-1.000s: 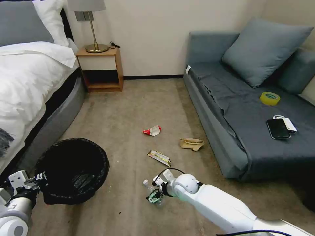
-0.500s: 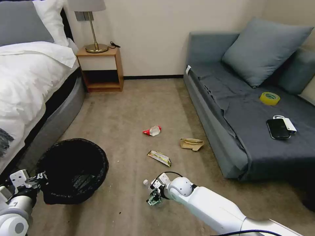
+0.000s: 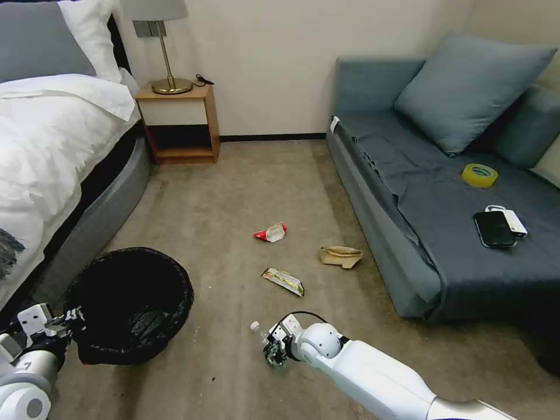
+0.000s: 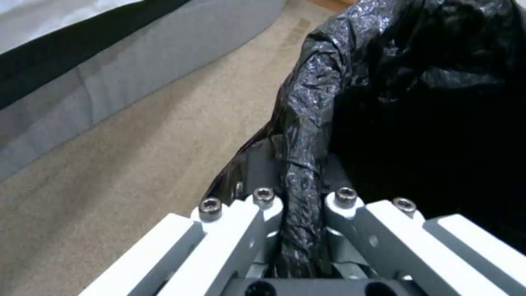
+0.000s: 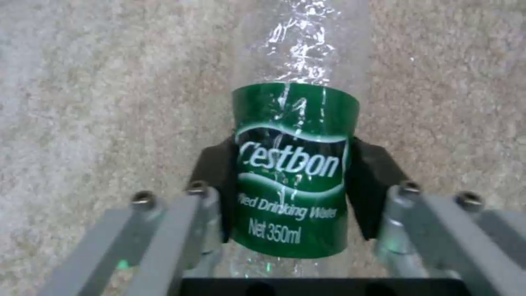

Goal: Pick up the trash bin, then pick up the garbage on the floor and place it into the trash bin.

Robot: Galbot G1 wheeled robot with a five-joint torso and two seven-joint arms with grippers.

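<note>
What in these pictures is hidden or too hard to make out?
- Bottle: in the right wrist view its lower end is cut off behind the right gripper; in the head view that gripper hides most of it.
- Trash bin: the black liner bag hides its walls and bottom; the left gripper clamps its rim.
- Snack wrapper, red-and-white packet: print too small to read in the head view.

My right arm hides most of the bottle [image 3: 257, 330]; the trash bin [image 4: 416, 102] interior reads only as black.
</note>
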